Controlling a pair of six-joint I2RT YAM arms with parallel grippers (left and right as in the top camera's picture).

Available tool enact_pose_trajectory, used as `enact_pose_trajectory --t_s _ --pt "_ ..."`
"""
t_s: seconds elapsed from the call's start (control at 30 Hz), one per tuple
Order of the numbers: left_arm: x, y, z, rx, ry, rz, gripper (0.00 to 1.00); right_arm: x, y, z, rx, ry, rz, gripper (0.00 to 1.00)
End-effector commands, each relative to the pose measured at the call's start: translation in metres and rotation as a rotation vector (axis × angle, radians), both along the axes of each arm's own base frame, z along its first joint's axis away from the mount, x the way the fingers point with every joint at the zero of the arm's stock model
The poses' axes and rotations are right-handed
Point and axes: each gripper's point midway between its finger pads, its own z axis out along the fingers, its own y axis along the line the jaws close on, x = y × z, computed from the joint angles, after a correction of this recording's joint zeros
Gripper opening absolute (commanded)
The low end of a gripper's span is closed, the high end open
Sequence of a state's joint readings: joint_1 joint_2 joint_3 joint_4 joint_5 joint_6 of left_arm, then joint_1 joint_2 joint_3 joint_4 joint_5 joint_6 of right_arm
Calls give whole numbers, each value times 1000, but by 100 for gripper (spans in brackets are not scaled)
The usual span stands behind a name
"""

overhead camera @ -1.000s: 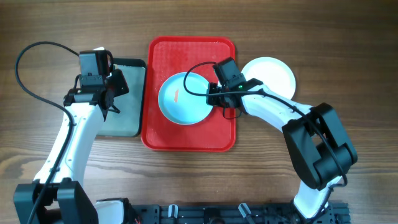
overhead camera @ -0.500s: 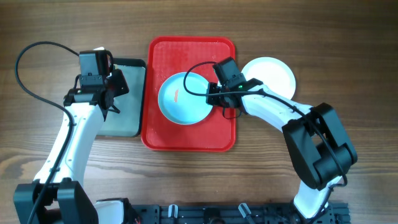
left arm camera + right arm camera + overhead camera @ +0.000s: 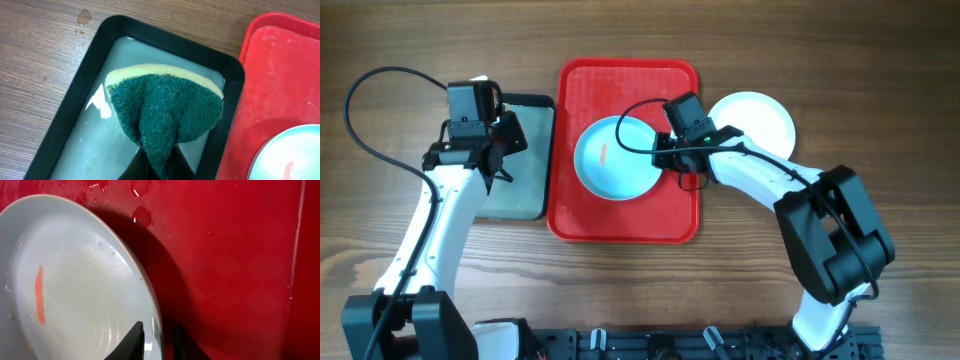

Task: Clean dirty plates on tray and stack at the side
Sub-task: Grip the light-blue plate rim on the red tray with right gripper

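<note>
A pale turquoise plate (image 3: 615,158) with a reddish smear (image 3: 39,295) lies on the red tray (image 3: 620,222). My right gripper (image 3: 665,152) is at the plate's right rim. In the right wrist view its jaws (image 3: 157,336) straddle the rim, one finger over the plate (image 3: 75,280) and one outside over the tray (image 3: 230,255), with a small gap showing. A white plate (image 3: 760,120) sits on the table to the right of the tray. My left gripper (image 3: 498,150) hangs over the black pan and is shut on a green and yellow sponge (image 3: 165,107).
The black-rimmed pan (image 3: 75,90) holds shallow cloudy water and stands against the tray's left side (image 3: 525,195). Water drops lie on the tray's far part (image 3: 142,215). A small wet spot (image 3: 84,16) marks the wood beyond the pan.
Both arms keep their places in the overhead view, and the plate has not shifted.
</note>
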State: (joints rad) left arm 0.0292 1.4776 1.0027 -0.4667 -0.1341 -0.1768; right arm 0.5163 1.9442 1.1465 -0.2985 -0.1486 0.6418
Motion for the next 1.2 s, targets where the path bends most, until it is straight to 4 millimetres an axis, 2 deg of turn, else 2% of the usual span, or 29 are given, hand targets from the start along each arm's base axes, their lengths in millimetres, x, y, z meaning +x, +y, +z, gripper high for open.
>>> enact_pose_trajectory --t_s 0.0,0.1,0.27,0.4,0.6,0.87,1.0,1.17 --pt "-2 3 -3 18 8 -1 5 1 -6 3 -13 -12 1 22" --pt "-2 3 -3 18 8 -1 5 2 -7 10 -25 -37 23 22" --pt "-2 3 -3 18 8 -1 5 1 -9 10 -33 -33 21 22" --pt "-2 3 -2 18 7 -1 5 1 -9 10 -35 -30 21 18" --pt "-2 3 -3 18 8 -1 5 1 -9 10 -35 -30 21 4" --pt "0 3 0 18 -7 -1 4 1 -9 10 -32 -33 21 4" --pt "5 3 6 23 -26 -6 4 1 -9 10 -32 -33 21 4" --pt "8 3 28 52 -8 -46 4 1 -9 10 -30 -29 14 4"
